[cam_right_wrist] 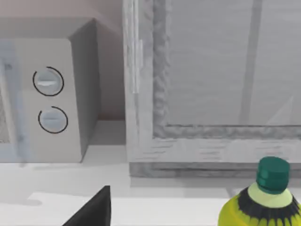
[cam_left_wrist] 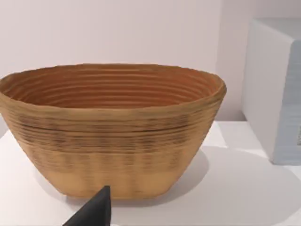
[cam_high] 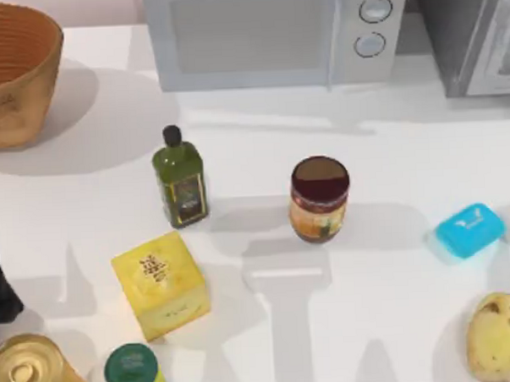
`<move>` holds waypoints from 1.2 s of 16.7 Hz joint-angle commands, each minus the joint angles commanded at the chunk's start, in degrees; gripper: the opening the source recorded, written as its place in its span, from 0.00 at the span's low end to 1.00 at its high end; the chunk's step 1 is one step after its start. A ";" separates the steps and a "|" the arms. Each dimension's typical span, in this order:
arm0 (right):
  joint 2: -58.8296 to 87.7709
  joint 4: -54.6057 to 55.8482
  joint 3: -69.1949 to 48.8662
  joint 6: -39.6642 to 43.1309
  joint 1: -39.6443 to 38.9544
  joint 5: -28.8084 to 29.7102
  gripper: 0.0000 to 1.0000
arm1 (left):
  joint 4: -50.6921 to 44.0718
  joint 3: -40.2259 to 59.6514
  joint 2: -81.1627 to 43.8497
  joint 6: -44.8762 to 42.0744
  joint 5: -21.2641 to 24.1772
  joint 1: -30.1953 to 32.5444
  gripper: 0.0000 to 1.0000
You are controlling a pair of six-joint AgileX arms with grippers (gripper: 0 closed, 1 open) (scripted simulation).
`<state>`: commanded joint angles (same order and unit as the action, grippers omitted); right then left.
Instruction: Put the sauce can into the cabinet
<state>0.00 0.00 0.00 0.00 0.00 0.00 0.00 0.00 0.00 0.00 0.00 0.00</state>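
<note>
1. Near the middle of the white surface [cam_high: 389, 151], the sauce can [cam_high: 320, 198] is seen standing upright, with its dark maroon top facing up. Nothing is touching it.
2. At the far right corner, the cabinet [cam_high: 477, 33] is seen, and its pale framed door looks shut in the right wrist view [cam_right_wrist: 211, 84].
3. Just left of the cabinet, the white microwave [cam_high: 273, 34] with two round knobs is placed along the far edge.
4. To the left of the sauce can, a green oil bottle [cam_high: 180, 179] is standing, and a yellow box [cam_high: 162, 284] is set nearer than it.
5. At the near left corner, a gold tin [cam_high: 30, 374] and a green-lidded jar [cam_high: 134, 371] are found.
6. On the right side, a blue soap bar [cam_high: 469, 230] and a potato [cam_high: 498, 337] are lying.
7. At the far left, a woven basket [cam_high: 13, 75] is placed.
8. A dark bit of the left arm is seen at the left edge. How wide the left pincer or the right pincer is open cannot be told.
</note>
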 joint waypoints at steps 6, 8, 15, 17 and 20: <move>5.83 -2.80 -2.93 3.66 -0.95 -2.68 1.00 | 0.00 0.00 0.00 0.00 0.00 0.00 1.00; 12.26 -5.12 -6.44 7.35 -1.63 -5.13 1.00 | 0.00 0.00 0.00 0.00 0.00 0.00 1.00; 49.63 -13.50 -28.24 26.17 -4.03 -17.30 1.00 | 0.00 0.00 0.00 0.00 0.00 0.00 1.00; 61.65 -15.75 -35.80 32.33 -4.87 -21.45 1.00 | 0.00 0.00 0.00 0.00 0.00 0.00 1.00; 78.06 -19.03 -46.62 41.34 -6.47 -27.84 1.00 | 0.00 0.00 0.00 0.00 0.00 0.00 1.00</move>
<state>78.06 -19.03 -46.62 41.34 -6.47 -27.84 0.00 0.00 0.00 0.00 0.00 0.00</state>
